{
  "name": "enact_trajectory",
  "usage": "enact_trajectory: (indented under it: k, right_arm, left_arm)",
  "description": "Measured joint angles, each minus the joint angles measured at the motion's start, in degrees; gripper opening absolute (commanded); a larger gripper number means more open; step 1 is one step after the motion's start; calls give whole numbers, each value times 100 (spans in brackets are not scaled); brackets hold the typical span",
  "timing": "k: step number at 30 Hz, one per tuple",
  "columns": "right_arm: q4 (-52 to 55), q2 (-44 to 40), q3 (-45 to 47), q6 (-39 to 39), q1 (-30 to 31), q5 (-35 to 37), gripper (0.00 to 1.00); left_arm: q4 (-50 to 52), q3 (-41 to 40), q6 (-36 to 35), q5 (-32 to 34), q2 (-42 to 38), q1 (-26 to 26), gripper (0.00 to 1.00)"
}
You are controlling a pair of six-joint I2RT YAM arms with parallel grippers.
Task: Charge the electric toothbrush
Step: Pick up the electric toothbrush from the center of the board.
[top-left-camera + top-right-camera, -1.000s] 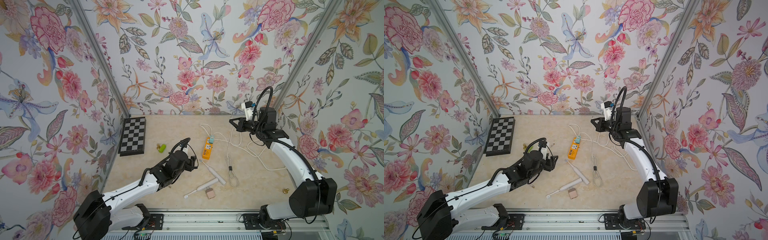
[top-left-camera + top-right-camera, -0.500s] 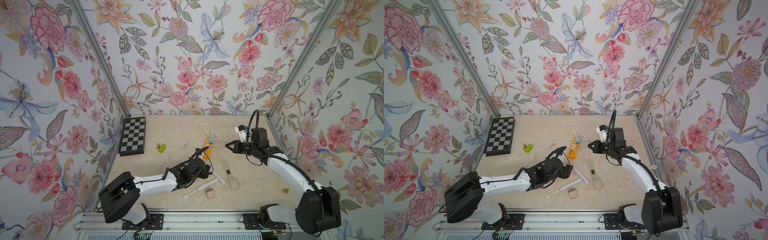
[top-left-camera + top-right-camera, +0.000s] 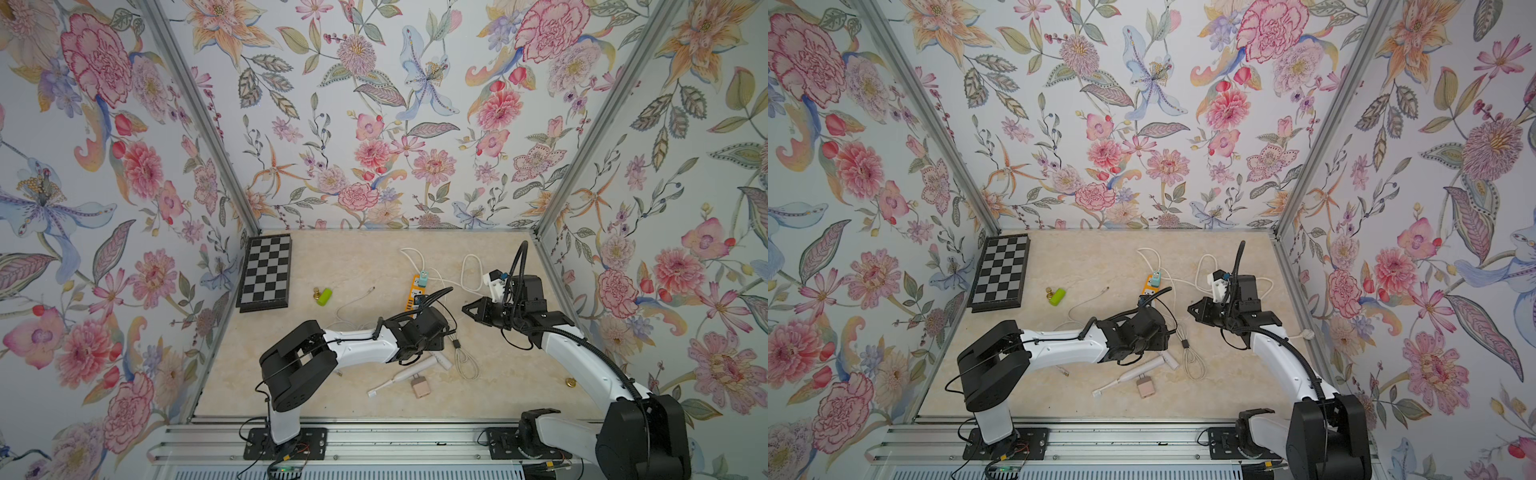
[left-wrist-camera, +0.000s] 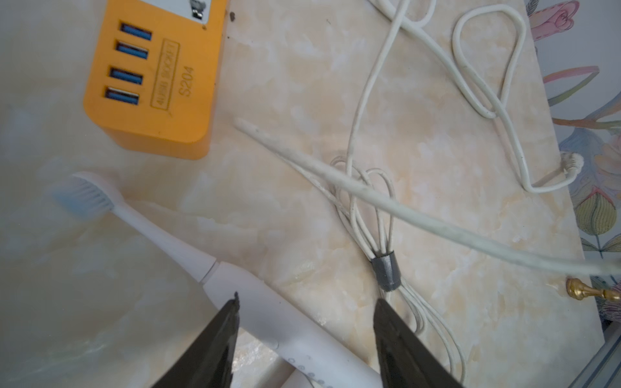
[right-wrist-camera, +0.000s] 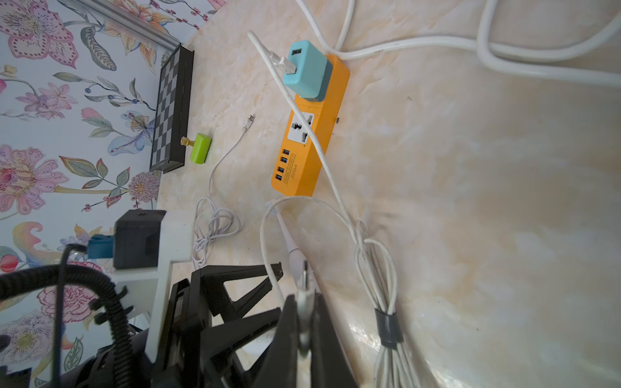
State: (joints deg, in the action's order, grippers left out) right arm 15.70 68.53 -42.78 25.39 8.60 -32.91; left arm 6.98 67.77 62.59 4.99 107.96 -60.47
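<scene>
Toothbrush (image 3: pixel 405 375) lies flat on the beige marbled table (image 3: pixel 357 257), at about 6 o'clock from the table's middle, its head pointing to 11 o'clock. The chessboard (image 3: pixel 266 272) rests at 10 o'clock, beside the side wall. The orange power strip (image 3: pixel 415 293) sits close to the middle, toward 1 o'clock. Its face reads "S204" next to a boxed line ending in "SOCKET", alongside four blue USB ports, and a teal adapter (image 5: pixel 307 72) is plugged in at its 12 o'clock end. The left gripper (image 4: pixel 307 302) hangs over the toothbrush with its fingers moderately apart and gripping nothing; the handle runs beneath them. The right gripper (image 5: pixel 305 299), at 3 o'clock, is pinched on the metal-tipped plug (image 5: pixel 304 273) of a white cable. The toothbrush is white, with a slim neck, blue-and-white bristles and a row of small dots on its handle.
</scene>
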Motion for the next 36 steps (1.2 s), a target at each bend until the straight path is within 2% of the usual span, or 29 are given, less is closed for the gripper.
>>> enact_trajectory:
  k: [3, 12, 20, 24, 29, 36]
  right_arm:
    - [-9, -57, 48, 22, -131, 24, 0]
    - [-173, -127, 251, 85, -313, -74, 0]
    - [-356, -179, 374, 87, -313, -118, 0]
    - [-400, -179, 398, 87, -315, -127, 0]
    - [-452, -179, 402, 87, -339, -197, 0]
    - [-485, -179, 402, 85, -363, -254, 0]
  left_arm:
    - [249, 341, 76, 13, 304, -31, 58]
    - [1095, 778, 216, 120, 573, -162, 57]
    - [1519, 1272, 254, 402, 581, -186, 61]
    - [1574, 1113, 472, 439, 448, -229, 64]
    - [1436, 481, 973, 339, 131, -339, 65]
    - [1246, 391, 1357, 286, 144, -330, 65]
